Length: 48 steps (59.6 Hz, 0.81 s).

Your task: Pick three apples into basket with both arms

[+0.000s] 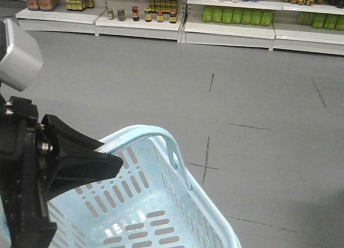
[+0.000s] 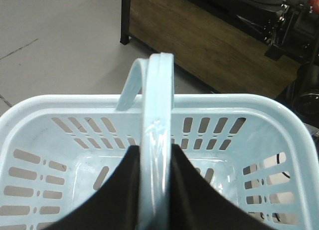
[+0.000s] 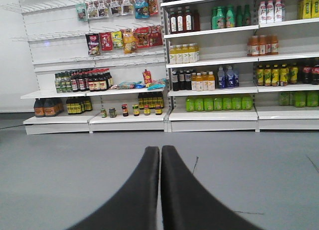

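The left gripper (image 2: 154, 148) is clamped on the hoop handle (image 2: 158, 85) of the pale blue basket (image 2: 75, 103), one black finger on either side; the basket is over the grey floor (image 1: 161, 81), near a wooden table (image 2: 209, 40); the right gripper (image 3: 160, 150) is fully closed, holding nothing, facing stocked shelves (image 3: 214, 113).

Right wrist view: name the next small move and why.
Probably open the right tool and swing it off the white store shelves to find an apple: its black fingers are shut on nothing, while the left tool clamps the empty pale blue slotted plastic basket by its hoop handle.
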### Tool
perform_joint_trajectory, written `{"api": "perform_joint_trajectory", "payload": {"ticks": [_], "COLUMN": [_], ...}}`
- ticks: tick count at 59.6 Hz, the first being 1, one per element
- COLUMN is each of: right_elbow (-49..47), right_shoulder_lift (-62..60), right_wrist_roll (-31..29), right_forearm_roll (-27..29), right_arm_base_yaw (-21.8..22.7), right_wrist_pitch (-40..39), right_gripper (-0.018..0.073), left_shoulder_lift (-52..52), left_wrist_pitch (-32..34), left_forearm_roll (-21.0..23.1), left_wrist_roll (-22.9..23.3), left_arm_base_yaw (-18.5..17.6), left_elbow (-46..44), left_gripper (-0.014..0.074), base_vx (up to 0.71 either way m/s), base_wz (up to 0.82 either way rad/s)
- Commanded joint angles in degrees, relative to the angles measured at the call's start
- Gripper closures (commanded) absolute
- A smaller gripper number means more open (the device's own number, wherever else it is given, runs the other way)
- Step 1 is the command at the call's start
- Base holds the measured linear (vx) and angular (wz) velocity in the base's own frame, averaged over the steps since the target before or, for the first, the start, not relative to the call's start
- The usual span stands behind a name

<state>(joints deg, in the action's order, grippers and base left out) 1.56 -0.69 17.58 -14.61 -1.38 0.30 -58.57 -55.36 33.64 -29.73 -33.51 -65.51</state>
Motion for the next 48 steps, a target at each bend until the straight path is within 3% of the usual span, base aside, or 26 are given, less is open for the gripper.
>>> {"api": "perform_joint_trajectory", "payload": {"ticks": [1,48], "right_elbow": [0.82,0.82], "right_shoulder_lift": [-0.65,-0.65], "right_wrist_roll": [-0.29,-0.29], "right_forearm_roll": [-0.09,-0.09], "right_arm_base_yaw": [0.21,0.21], "right_wrist_pitch": [-3.99,-3.99], "right_gripper": [0.0564,0.0564], "left_shoulder_lift": [1.03,1.03], "left_wrist_pitch": [4.14,4.14], "left_forearm_roll": [3.07,3.07], "left_wrist_roll": [0.70,0.70], "left_arm_base_yaw": [-0.38,-0.38], "left_elbow": [-1.56,-1.56], "left_gripper": [0.0603,0.0603], "base_vx": [0.17,0.18], "base_wz": [-0.08,-0.07]}}
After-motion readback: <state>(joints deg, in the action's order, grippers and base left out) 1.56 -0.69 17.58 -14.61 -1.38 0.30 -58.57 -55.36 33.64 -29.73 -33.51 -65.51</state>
